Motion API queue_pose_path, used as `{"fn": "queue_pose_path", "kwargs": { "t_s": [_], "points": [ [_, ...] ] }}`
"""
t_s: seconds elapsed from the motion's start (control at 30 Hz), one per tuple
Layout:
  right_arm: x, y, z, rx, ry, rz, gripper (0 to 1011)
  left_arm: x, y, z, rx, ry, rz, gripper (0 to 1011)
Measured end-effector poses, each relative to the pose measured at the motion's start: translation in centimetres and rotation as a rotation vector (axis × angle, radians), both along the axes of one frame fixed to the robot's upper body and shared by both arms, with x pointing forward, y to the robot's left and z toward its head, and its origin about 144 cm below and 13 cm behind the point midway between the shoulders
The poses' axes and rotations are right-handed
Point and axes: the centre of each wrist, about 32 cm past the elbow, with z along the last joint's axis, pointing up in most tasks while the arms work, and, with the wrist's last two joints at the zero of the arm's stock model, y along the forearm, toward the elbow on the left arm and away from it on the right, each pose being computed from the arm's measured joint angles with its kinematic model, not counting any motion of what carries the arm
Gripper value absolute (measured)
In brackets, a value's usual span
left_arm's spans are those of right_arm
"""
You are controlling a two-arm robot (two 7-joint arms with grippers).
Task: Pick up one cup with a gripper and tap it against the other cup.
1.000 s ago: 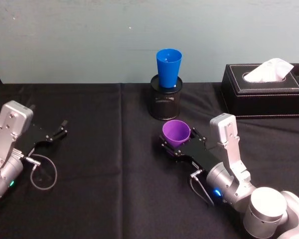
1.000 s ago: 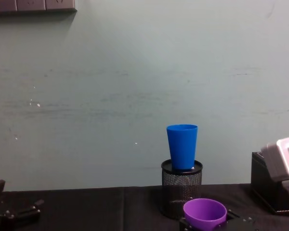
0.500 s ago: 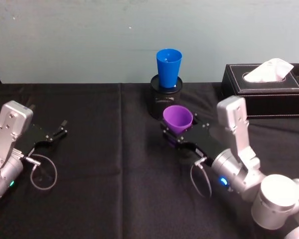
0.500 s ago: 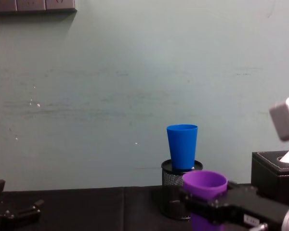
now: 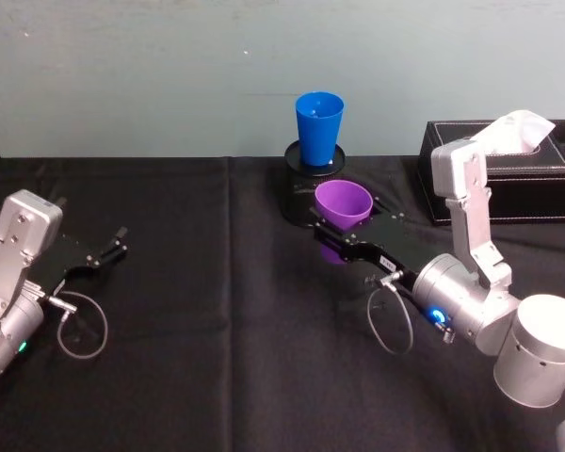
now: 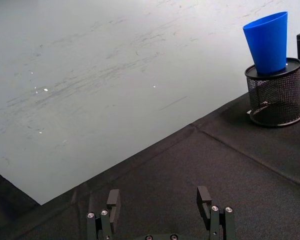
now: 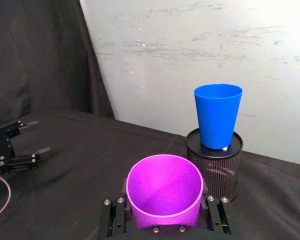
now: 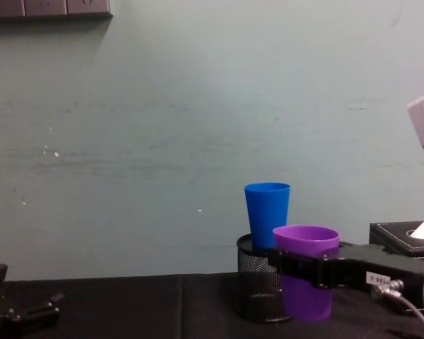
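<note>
The right tool (image 7: pixel 164 204) clasps the purple cup (image 5: pixel 344 201) below its rim; probably light, slick plastic; left tool (image 6: pixel 159 195) idle, spread.

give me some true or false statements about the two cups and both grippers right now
1. The right gripper is shut on the purple cup. True.
2. The blue cup lies on its side. False: it stands upright on the black mesh pen holder.
3. The left gripper has its fingers open and holds nothing. True.
4. The purple cup is held upside down. False: its mouth faces up.
5. The tissue box is on the robot's left. False: it is on the right.
</note>
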Motion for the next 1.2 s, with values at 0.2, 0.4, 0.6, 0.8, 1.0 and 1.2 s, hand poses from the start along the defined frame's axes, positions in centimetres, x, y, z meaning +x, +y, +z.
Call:
{"fn": "queue_pose_path", "kwargs": {
  "t_s": [0.2, 0.4, 0.6, 0.8, 1.0, 1.2],
  "points": [
    [0.02, -0.05, 0.20, -0.006, -0.005, 0.002, 733, 0.00, 0.00, 0.00, 0.000, 0.000, 0.000, 1000],
    [0.02, -0.02, 0.19, -0.005, -0.005, 0.002, 733, 0.00, 0.00, 0.00, 0.000, 0.000, 0.000, 1000],
    [0.01, -0.01, 0.14, -0.005, -0.005, 0.001, 733, 0.00, 0.00, 0.00, 0.000, 0.000, 0.000, 1000],
    [0.00, 0.00, 0.11, -0.004, -0.005, 0.000, 733, 0.00, 0.00, 0.00, 0.000, 0.000, 0.000, 1000],
    [0.00, 0.01, 0.09, -0.004, -0.005, 0.000, 733, 0.00, 0.00, 0.00, 0.000, 0.000, 0.000, 1000],
    [0.00, 0.02, 0.08, -0.004, -0.005, 0.000, 733, 0.00, 0.00, 0.00, 0.000, 0.000, 0.000, 1000]
  ]
}}
